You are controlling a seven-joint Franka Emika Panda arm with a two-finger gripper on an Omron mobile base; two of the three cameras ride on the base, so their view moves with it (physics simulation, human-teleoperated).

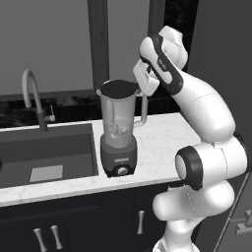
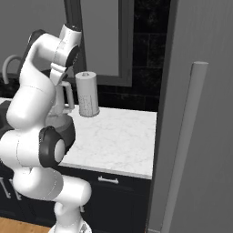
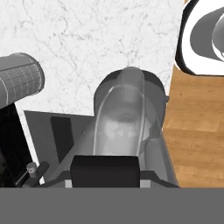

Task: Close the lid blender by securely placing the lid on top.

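Observation:
The blender (image 1: 118,133) stands on the white marble counter (image 1: 165,142), just right of the sink. It is a clear jar with a side handle on a dark grey base with a front knob. The black lid (image 1: 118,89) lies level across the jar's mouth. My gripper (image 1: 134,84) is at the lid's right edge and holds nothing. In the hand view the jar (image 3: 124,127) drops away below my fingers. In the right base view my arm hides most of the blender, except its handle (image 2: 68,98).
A paper towel roll (image 2: 87,94) stands on the counter behind and to the right of the blender. The sink (image 1: 49,152) with a curved faucet (image 1: 33,93) is on the left. A tall grey cabinet panel (image 2: 195,136) bounds the counter on the right.

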